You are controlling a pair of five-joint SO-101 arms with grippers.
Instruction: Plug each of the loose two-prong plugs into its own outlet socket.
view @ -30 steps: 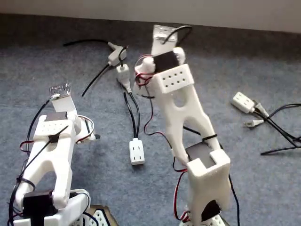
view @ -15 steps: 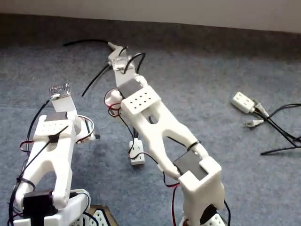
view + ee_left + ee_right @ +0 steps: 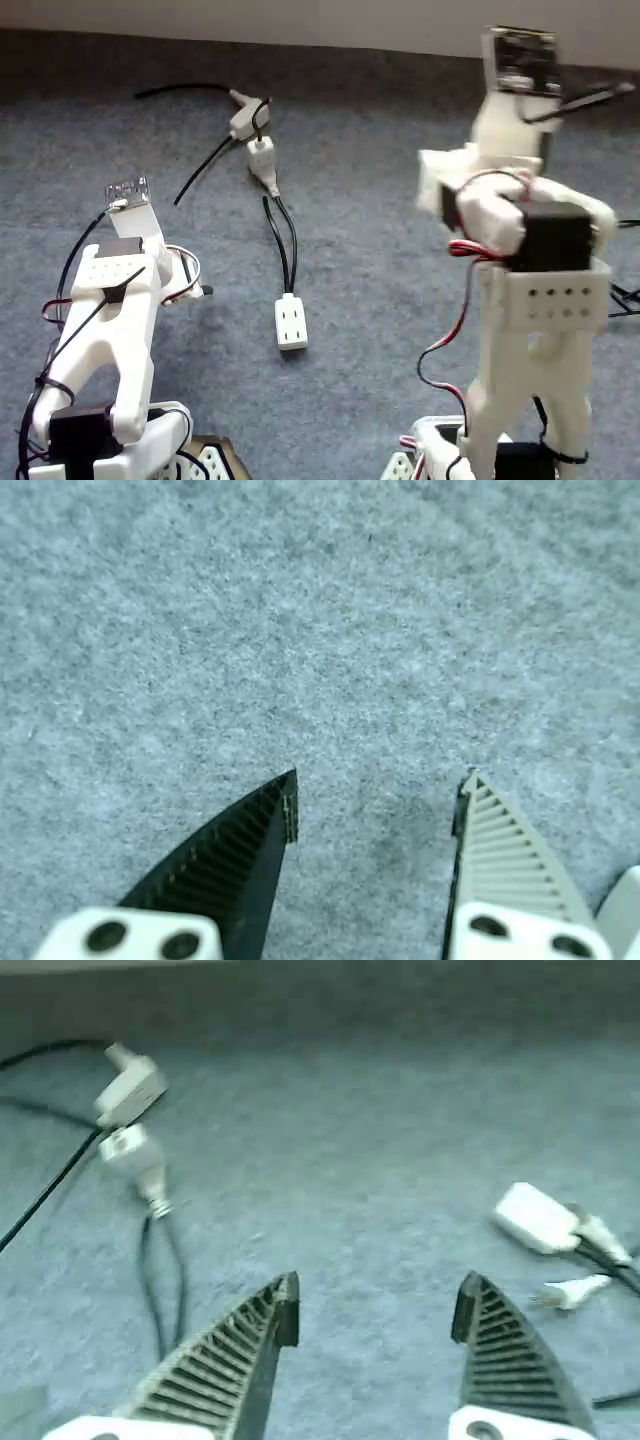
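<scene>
Grey carpet (image 3: 300, 600) lies under both arms. The left claw (image 3: 375, 810) hangs over it, tips apart, holding nothing. The right claw (image 3: 375, 1310) is apart and empty too. A loose plug (image 3: 572, 1290) lies just beside a white socket (image 3: 535, 1218) on the right. A socket block (image 3: 291, 322) lies in the middle.

Your bench (image 3: 300, 600) is covered in carpet-like cloth, matt and rough, with a short nubby pile. The left arm (image 3: 115, 310) and the right arm (image 3: 540, 300) have hard white plastic shells with a dull finish. The left pincer (image 3: 379, 780) has ridged plastic fingers, and so does the right pincer (image 3: 378, 1285). The outlet block (image 3: 291, 322) and the plugs (image 3: 260, 152) are smooth white plastic with a faint sheen. Their cords (image 3: 285, 250) have a smooth black sheath that looks rubbery.
</scene>
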